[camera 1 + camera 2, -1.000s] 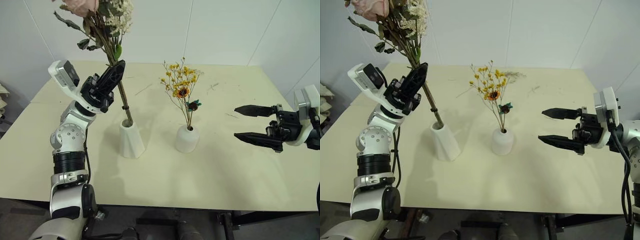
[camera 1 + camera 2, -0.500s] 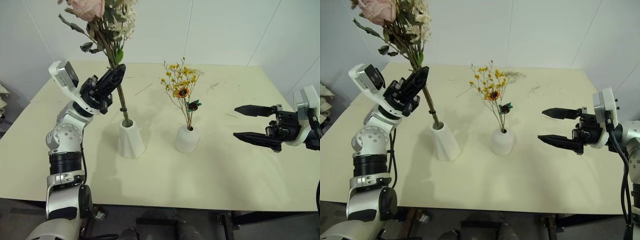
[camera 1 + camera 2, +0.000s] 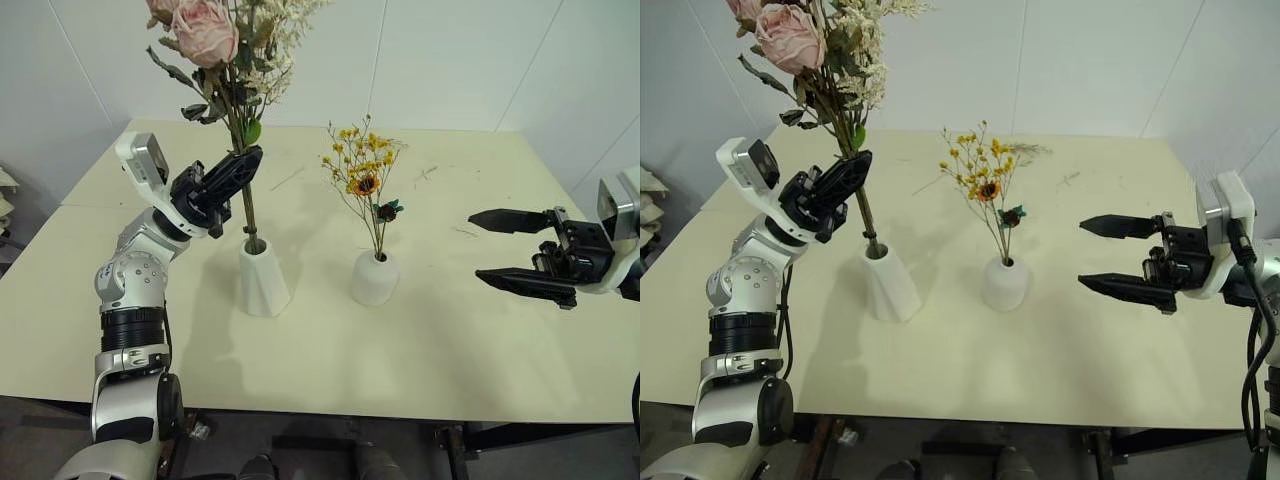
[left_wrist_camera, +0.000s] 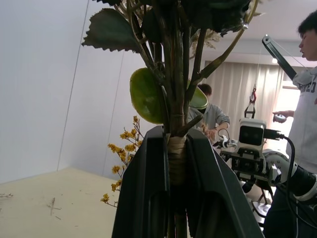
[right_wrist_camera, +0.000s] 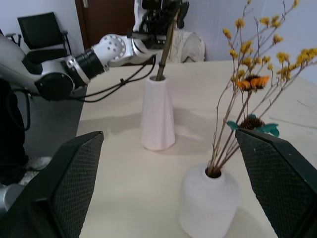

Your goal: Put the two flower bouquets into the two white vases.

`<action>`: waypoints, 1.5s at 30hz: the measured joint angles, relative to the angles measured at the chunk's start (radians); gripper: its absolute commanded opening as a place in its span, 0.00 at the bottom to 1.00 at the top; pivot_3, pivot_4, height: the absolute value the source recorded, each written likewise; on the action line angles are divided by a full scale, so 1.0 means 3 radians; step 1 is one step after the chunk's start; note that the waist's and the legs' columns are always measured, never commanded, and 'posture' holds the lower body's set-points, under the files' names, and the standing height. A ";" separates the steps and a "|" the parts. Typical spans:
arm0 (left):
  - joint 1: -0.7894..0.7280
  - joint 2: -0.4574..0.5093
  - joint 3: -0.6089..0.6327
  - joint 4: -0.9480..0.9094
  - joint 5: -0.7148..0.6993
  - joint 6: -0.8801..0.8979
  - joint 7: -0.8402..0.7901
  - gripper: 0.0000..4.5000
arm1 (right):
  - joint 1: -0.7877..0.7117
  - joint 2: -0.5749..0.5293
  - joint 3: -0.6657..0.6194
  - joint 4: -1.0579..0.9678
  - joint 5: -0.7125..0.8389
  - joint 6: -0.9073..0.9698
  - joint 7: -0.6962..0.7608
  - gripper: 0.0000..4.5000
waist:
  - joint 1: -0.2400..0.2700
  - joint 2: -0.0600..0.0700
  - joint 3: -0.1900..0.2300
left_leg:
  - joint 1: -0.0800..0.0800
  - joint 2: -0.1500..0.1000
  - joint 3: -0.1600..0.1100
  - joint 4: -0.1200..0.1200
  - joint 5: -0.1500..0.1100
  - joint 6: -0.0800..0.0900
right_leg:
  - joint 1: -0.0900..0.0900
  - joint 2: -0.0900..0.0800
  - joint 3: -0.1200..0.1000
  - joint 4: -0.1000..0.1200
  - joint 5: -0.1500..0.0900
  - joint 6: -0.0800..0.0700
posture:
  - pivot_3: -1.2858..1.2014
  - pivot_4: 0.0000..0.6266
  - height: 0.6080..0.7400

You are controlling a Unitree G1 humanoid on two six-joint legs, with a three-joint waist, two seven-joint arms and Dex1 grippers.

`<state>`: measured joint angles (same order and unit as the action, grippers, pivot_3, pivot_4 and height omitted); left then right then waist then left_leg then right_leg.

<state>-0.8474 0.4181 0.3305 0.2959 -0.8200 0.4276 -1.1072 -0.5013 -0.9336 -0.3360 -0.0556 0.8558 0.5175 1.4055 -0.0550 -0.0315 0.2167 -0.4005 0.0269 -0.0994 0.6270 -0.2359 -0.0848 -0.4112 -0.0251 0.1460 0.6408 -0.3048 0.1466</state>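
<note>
With the left gripper [image 3: 243, 163] clamped on the rose bouquet [image 3: 232, 60], whose stem tips sit in the tall vase [image 3: 262, 278] left of centre, letting go could topple the top-heavy vase; the right gripper [image 3: 510, 246] hangs open and empty at the right edge.
</note>
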 measured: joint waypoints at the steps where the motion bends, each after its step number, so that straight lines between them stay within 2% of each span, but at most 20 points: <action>1: 0.0000 0.0000 -0.0006 0.0000 0.0005 0.0000 -0.0002 0.02 | -0.0006 0.0012 -0.0023 -0.0022 0.0037 0.0024 -0.0027 1.00 | 0.0000 0.0000 0.0000 | 0.0000 0.0000 0.0000 0.0000 0.0000 0.0000 | 0.0000 0.0000 0.0000 -0.0001 0.0000 0.0000 | 0.52 0.24 1.00; 3: 0.0000 0.0000 -0.0021 0.0000 0.0012 0.0000 -0.0004 0.02 | -0.0013 0.0044 -0.0063 -0.0067 0.0106 0.0044 -0.0089 1.00 | 0.0000 0.0000 0.0000 | -0.0001 0.0000 0.0000 -0.0001 0.0000 0.0000 | 0.0000 0.0000 0.0000 -0.0003 0.0000 0.0000 | 0.52 0.24 1.00; 5: 0.0000 -0.0001 -0.0034 0.0000 0.0014 0.0000 -0.0008 0.19 | -0.0016 0.0065 -0.0073 -0.0081 0.0152 0.0060 -0.0136 1.00 | 0.0001 0.0000 0.0000 | -0.0002 0.0000 0.0000 -0.0001 -0.0001 0.0001 | 0.0000 0.0000 0.0000 -0.0005 0.0000 0.0000 | 0.52 0.24 1.00; 6: 0.0000 -0.0001 -0.0036 0.0001 0.0014 0.0000 -0.0008 0.23 | -0.0016 0.0067 -0.0073 -0.0081 0.0161 0.0072 -0.0151 1.00 | 0.0001 0.0000 0.0000 | -0.0002 0.0000 0.0000 -0.0001 -0.0001 0.0001 | 0.0000 0.0000 0.0000 -0.0005 0.0000 0.0000 | 0.52 0.24 1.00; 17: 0.0000 -0.0004 -0.0061 0.0092 0.0015 0.0031 -0.0010 0.99 | -0.0017 0.0068 -0.0073 -0.0079 0.0169 0.0082 -0.0188 1.00 | 0.0002 0.0000 0.0000 | -0.0003 0.0000 0.0000 -0.0004 -0.0002 0.0002 | 0.0000 -0.0001 0.0000 -0.0012 0.0000 0.0000 | 0.52 0.24 1.00; 31: 0.0000 -0.0009 -0.0081 0.0012 0.0028 0.0016 -0.0027 0.99 | -0.0145 0.0044 -0.0072 0.0009 -0.0008 0.0008 -0.0152 1.00 | 0.0004 0.0001 0.0000 | -0.0004 0.0001 0.0000 -0.0005 -0.0003 0.0002 | 0.0000 -0.0001 -0.0001 -0.0013 0.0000 0.0000 | 0.52 0.24 1.00; 36: -0.0012 -0.0032 -0.0124 0.0118 0.0178 -0.0146 0.0009 0.99 | -0.0144 0.0044 -0.0071 0.0048 -0.0069 -0.0019 -0.0143 1.00 | 0.0005 0.0001 0.0000 | -0.0004 0.0001 0.0000 -0.0004 -0.0003 0.0002 | 0.0000 -0.0001 -0.0001 -0.0013 0.0000 0.0000 | 0.52 0.24 1.00; 39: -0.0069 -0.0022 -0.0295 0.0115 0.0375 -0.0146 0.0094 0.99 | -0.0143 0.0044 -0.0068 0.0050 -0.0105 -0.0039 -0.0143 1.00 | 0.0007 0.0001 0.0000 | -0.0004 0.0000 0.0000 -0.0005 -0.0003 0.0002 | 0.0000 -0.0001 -0.0001 -0.0014 0.0000 0.0000 | 0.52 0.24 1.00; 45: -0.0112 0.0151 -0.0582 0.0091 0.0757 0.0192 0.0568 0.99 | -0.0092 0.0037 -0.0068 0.0050 -0.0138 -0.0042 -0.0118 1.00 | -0.0002 0.0002 0.0001 | -0.0004 0.0001 0.0000 -0.0006 -0.0003 0.0004 | -0.0001 -0.0001 -0.0001 -0.0014 0.0000 0.0001 | 0.52 0.24 1.00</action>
<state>-0.8811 0.4632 0.1559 0.3233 -0.5929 0.4853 -0.9369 -0.5289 -0.9225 -0.3564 -0.0407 0.8146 0.5050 1.3702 -0.0556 -0.0310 0.2170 -0.4018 0.0271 -0.0994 0.6252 -0.2370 -0.0837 -0.4116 -0.0254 0.1459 0.6366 -0.3047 0.1468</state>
